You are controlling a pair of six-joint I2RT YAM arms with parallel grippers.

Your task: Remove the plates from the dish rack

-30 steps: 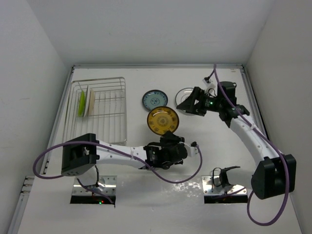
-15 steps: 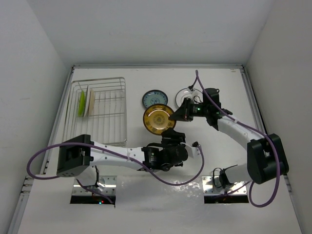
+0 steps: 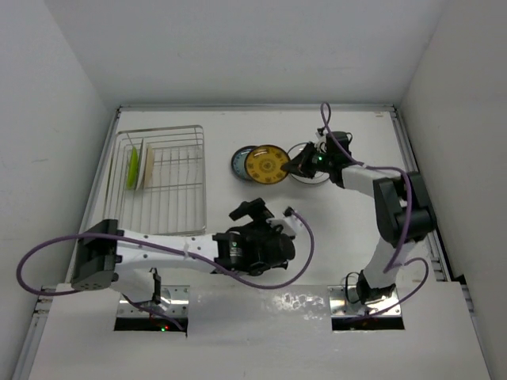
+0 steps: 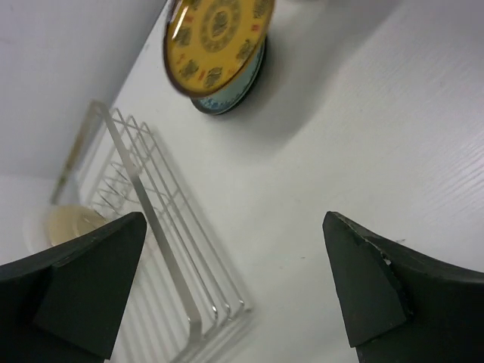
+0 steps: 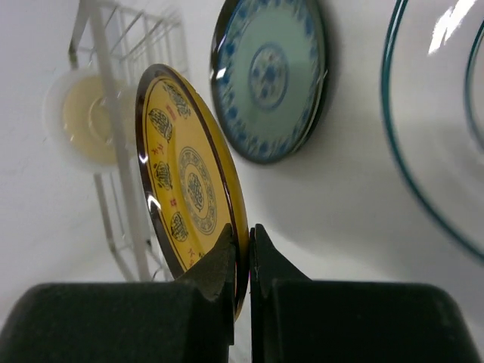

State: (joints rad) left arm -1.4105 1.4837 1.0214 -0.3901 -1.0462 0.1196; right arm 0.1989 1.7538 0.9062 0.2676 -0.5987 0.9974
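the right claw (image 5: 242, 243) is clamped shut on the rim of the yellow-brown plate (image 5: 185, 193), its two fingers pinching the plate's near edge; the plate hangs tilted, clear of the table (image 3: 341, 229), its far part overlapping the blue plate (image 5: 268, 76) that lies flat below it; just right of these a pale dish with a dark rim line (image 5: 435, 113) lies flat, partly hidden by the right claw in the top view; the left claw (image 3: 269, 214) hovers over bare table near the middle, jaws spread wide and holding nothing, well apart from the plates; the dish rack (image 3: 178, 198) sits at the far left of the table; a lime green plate (image 3: 132, 168) and a pale plate (image 3: 144, 170) stand upright side by side in its left slots.
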